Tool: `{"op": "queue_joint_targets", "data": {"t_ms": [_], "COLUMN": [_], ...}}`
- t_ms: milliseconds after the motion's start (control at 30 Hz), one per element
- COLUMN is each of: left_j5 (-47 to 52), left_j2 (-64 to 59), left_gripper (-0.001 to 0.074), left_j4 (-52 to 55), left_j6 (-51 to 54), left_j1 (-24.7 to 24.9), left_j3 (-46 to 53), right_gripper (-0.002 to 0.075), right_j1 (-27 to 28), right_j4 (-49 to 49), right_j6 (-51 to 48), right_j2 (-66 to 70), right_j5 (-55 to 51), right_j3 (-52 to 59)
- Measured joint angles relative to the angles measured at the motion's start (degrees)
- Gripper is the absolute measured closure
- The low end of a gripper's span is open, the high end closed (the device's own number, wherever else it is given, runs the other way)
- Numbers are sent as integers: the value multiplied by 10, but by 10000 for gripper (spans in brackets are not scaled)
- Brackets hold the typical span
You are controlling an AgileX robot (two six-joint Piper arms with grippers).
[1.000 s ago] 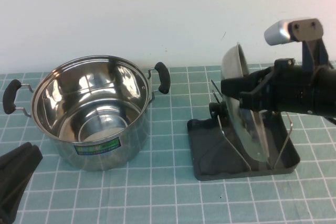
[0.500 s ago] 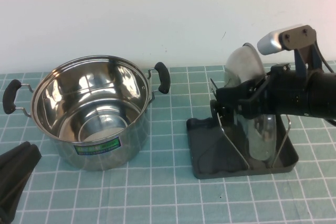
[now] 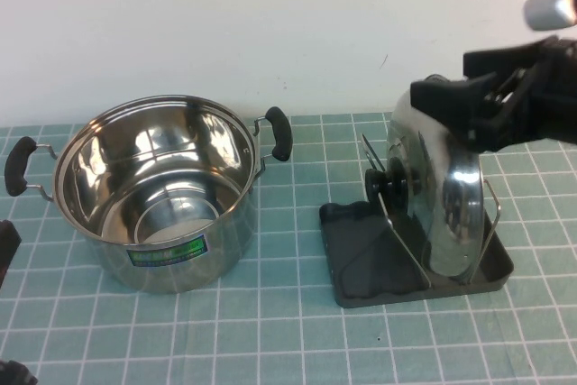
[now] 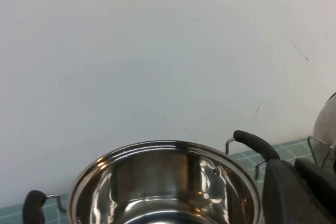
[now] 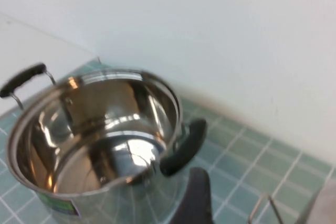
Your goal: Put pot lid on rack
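Left gripper (image 3: pixel 7 245): dark part at the table's near left edge, about 8 o'clock from the pot; jaw state cannot be told.

Rack (image 3: pixel 361 279): dark grey tray, near right of centre, on the green tiled mat (image 3: pixel 270 331); wire loops upright.

Lid (image 3: pixel 442 196): stands on edge in the rack, leaning between the wires, dome facing left, black knob (image 3: pixel 389 182) facing left toward the pot. Lower rim rests in the tray.

Pot (image 3: pixel 153 191): steel, two black handles, green label, open and empty; at 9 o'clock from the rack, well apart.

Right gripper (image 3: pixel 451 101): above the lid's upper rim, at 12 to 1 o'clock from the lid, fingers spread, gripping nothing; apart from the lid.

Wall (image 3: pixel 270 24): white, behind all.
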State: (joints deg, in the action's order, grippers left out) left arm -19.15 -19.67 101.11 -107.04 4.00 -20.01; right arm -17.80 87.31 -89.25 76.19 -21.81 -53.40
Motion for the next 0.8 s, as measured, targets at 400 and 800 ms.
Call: {"op": "queue_joint_targets", "data": {"t_ms": [400,800], "left_j5": [243,191], "left_j2": [0,0], "left_gripper": [734,735], "left_j4": [-22,-222], "left_j6": [118,133], "left_j1": [0,0], "left_j3": [0,0], "right_gripper": [642,726], "right_j1": [0,1], "right_j4": [-303,-1034], "right_j6": [87,550], "right_j2": [-97,-147], "right_j5": [-203,-449], "right_j3": [-111,-220]}}
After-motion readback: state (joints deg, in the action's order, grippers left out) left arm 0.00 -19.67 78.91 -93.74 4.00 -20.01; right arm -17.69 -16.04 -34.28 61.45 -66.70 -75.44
